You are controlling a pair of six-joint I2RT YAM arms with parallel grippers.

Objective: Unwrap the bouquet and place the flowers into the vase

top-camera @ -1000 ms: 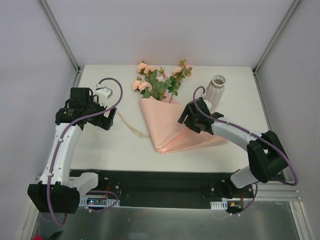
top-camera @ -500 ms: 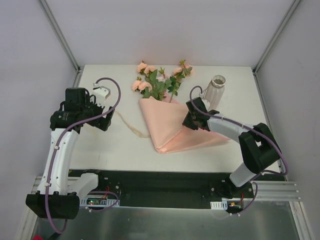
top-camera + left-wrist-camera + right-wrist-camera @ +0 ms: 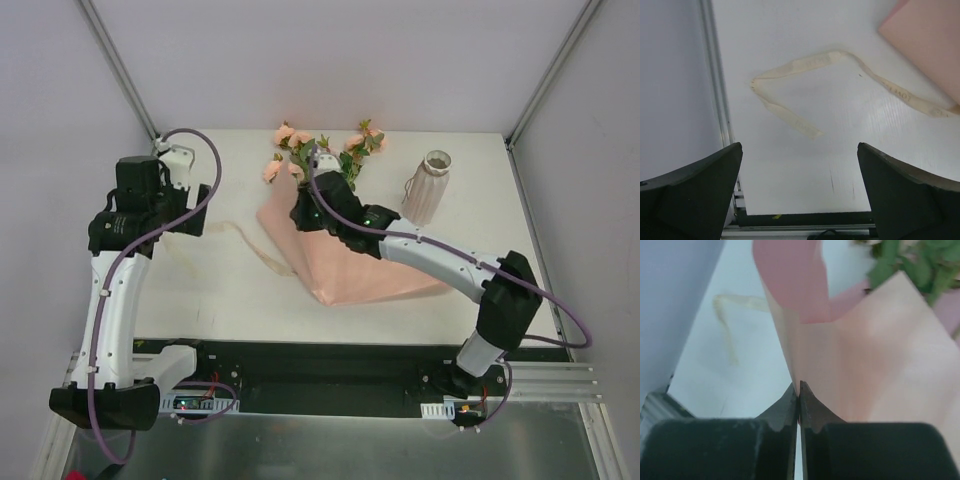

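The bouquet lies mid-table: peach roses with green leaves, the flowers (image 3: 322,160), stick out of the top of the pale pink paper (image 3: 352,272). My right gripper (image 3: 302,213) is over the paper's upper left part. It is shut on a thin edge of the paper (image 3: 870,365), pinched between its tips (image 3: 799,385), and leaves (image 3: 912,265) show beyond. The off-white ribbed vase (image 3: 427,186) stands upright to the right of the bouquet. My left gripper (image 3: 799,150) is open and holds nothing. It hovers at the table's left side over the loose cream ribbon (image 3: 805,62).
The ribbon (image 3: 250,243) trails on the table from the paper's left edge. A metal frame rail (image 3: 715,75) runs along the table's left edge beside the left gripper. The walls stand close on both sides.
My right gripper has swept left across the paper and shut on its edge, drawing the paper's left side outward. The left arm has drawn back towards the far left.
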